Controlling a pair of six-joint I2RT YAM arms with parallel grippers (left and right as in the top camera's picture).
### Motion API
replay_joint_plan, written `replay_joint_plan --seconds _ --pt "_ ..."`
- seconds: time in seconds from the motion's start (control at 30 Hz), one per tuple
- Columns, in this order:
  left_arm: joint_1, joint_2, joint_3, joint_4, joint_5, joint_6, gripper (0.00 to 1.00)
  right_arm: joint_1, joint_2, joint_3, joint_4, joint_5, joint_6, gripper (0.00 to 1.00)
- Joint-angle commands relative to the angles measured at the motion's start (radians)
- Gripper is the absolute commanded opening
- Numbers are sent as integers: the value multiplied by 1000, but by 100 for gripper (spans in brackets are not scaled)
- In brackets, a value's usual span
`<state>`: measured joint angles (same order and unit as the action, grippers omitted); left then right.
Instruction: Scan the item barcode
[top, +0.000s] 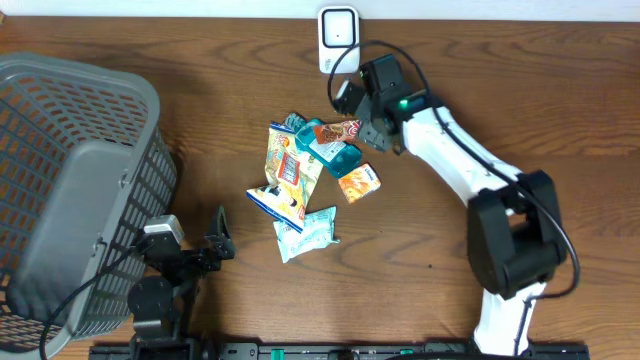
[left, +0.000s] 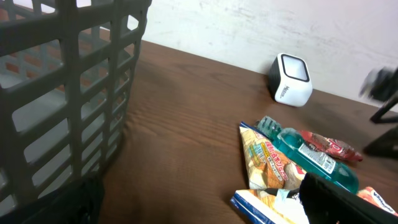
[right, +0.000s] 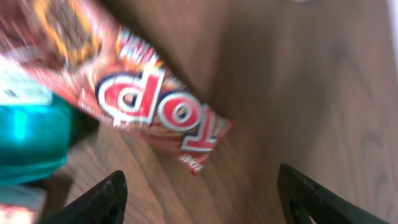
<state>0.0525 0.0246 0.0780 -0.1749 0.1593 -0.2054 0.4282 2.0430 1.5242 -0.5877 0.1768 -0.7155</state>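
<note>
The white barcode scanner stands at the back edge of the table. A red snack packet lies flat on the wood at the top of the item pile, partly over a teal bottle. My right gripper hovers just right of the packet, open, with only bare table between its fingers. My left gripper hovers at the front left, wide open and holding nothing.
A grey mesh basket fills the left side. The pile also holds a yellow chips bag, an orange packet and a pale teal packet.
</note>
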Motion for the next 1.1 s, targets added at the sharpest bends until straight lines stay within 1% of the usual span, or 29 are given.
replay_joint_plan --seconds 0.0,0.17,0.33,0.53,0.6,0.63,0.7,0.73,0.77,0.8,0.83,0.93,1.07 --pt "2 0 -15 -25 16 2 100 19 13 11 -18 49 -52 71" --pt "2 0 -15 -25 16 2 100 27 19 -4 -2 18 -73 73" --pt "2 0 -15 -25 16 2 100 34 76 -27 43 -6 -95 73" --pt "2 0 -15 -25 16 2 100 68 183 -27 84 -3 -124 71" --pt "2 0 -15 -25 16 2 100 81 212 -27 108 -3 -134 68" --pt "2 0 -15 -25 16 2 100 85 226 -27 121 -3 -137 65" --pt "2 0 -15 -25 16 2 100 87 253 -27 129 -3 -139 52" --pt "2 0 -15 -25 16 2 100 87 266 -27 126 -3 -138 41" --pt "2 0 -15 -25 16 2 100 87 276 -27 118 -4 -137 22" --pt "2 0 -15 -25 16 2 100 83 286 -27 112 -4 -126 9" --pt "2 0 -15 -25 16 2 100 77 296 -27 105 -4 -103 2" --pt "2 0 -15 -25 16 2 100 57 299 -26 69 -30 -66 1" --pt "2 0 -15 -25 16 2 100 40 247 -3 19 -108 -3 1"
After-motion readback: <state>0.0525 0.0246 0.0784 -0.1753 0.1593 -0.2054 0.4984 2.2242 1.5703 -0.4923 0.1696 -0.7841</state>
